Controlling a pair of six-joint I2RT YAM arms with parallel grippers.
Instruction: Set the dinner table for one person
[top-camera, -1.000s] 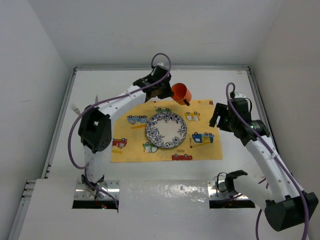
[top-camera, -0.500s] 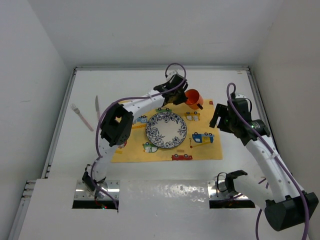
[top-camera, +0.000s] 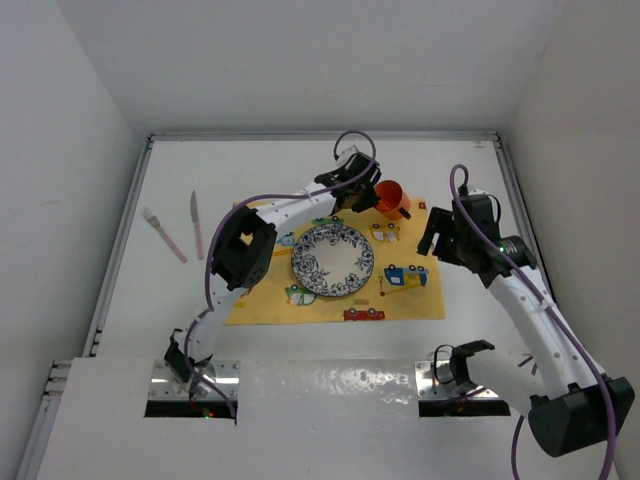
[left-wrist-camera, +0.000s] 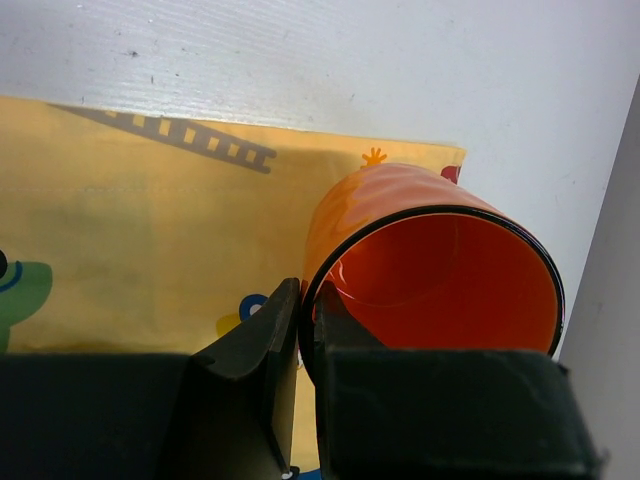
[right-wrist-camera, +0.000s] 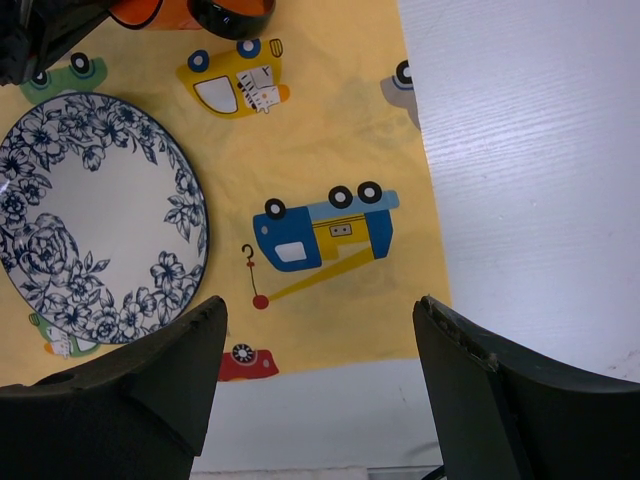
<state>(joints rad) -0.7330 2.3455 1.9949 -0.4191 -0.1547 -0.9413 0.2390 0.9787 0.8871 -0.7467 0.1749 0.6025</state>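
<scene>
Orange cup (top-camera: 391, 197) is clamped by its rim in the left jaws, at the far corner of the yellow placemat (right-wrist-camera: 330, 150). Right jaws stand apart above its right edge.

Dinner table (top-camera: 250, 170) with placemat (top-camera: 330, 308), fork (top-camera: 163, 235), knife (top-camera: 196, 222)

Right wrist view, orange cup (right-wrist-camera: 150, 12) cut by top edge, floral plate (right-wrist-camera: 90, 210) clipped at left

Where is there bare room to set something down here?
Free: the yellow car-print placemat right of the blue-flowered plate, and the white tabletop beyond the pink-handled fork and slim knife, toward the back rail. Crowded: the mat's far right corner, where the left gripper pinches the orange cup and the open right gripper hovers nearby.
</scene>
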